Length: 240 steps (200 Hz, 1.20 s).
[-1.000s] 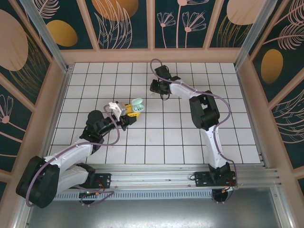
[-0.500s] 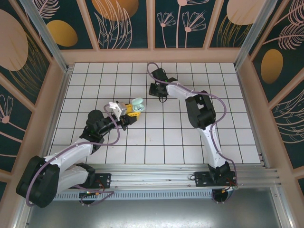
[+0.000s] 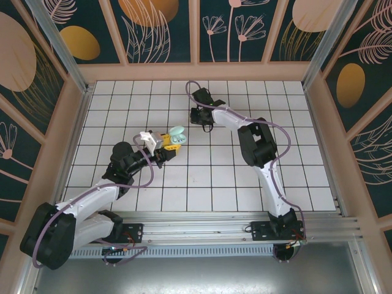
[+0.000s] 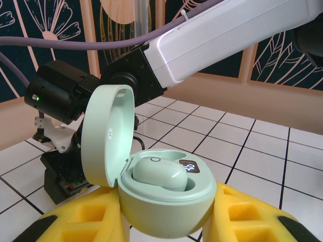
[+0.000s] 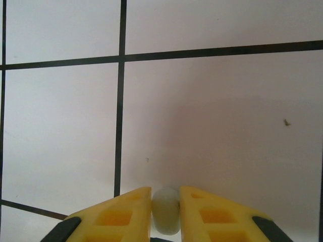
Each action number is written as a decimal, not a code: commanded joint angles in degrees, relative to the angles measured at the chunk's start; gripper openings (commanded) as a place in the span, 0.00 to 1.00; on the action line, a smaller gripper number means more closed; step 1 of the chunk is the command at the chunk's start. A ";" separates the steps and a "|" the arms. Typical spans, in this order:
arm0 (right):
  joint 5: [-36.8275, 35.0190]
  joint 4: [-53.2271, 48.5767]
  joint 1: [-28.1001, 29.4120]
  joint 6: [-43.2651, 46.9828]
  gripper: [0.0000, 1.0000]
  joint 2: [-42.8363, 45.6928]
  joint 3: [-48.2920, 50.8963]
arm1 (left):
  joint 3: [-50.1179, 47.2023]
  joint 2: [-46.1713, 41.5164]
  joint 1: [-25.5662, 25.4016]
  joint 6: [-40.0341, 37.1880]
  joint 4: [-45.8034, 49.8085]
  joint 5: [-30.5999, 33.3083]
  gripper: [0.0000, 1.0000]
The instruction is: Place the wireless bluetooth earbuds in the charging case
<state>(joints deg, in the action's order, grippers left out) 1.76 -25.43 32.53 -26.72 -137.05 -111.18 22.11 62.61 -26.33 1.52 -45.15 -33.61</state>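
Observation:
My left gripper is shut on the pale mint charging case, whose lid stands open at the left. One mint earbud sits in the case beside a small lit display. From above, the case is held at mid-table by the left gripper. My right gripper is closing on a second mint earbud, which sits between the yellow fingers above the white tiles. In the top view the right gripper hangs just right of and behind the case.
The white tiled floor is ringed by a low wooden rim and patterned walls. In the left wrist view the right arm's white link and its black wrist loom close behind the case.
The right gripper has lowered a little. The left arm and the case have stayed in place.

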 commanded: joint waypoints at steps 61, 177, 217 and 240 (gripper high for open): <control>-1.77 -2.16 0.43 1.89 0.22 1.63 0.82 | 0.22 -1.96 -0.18 -0.27 0.01 -0.98 0.00; 0.43 -3.82 0.25 3.05 0.22 -1.63 -1.33 | 0.43 -2.32 -0.20 -0.34 0.87 -0.65 0.00; 0.97 -4.14 0.25 3.64 0.17 -0.99 -1.35 | 0.48 -3.48 -0.22 -0.31 2.29 -0.65 0.00; 0.07 -3.51 0.38 4.17 0.16 1.93 0.48 | 0.23 -4.64 -0.22 -0.25 3.13 -0.44 0.00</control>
<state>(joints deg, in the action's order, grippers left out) 1.78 -27.44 32.69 -24.01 -137.10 -111.22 22.09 59.94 -26.33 1.52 -42.44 -33.61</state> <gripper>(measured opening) 0.161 0.308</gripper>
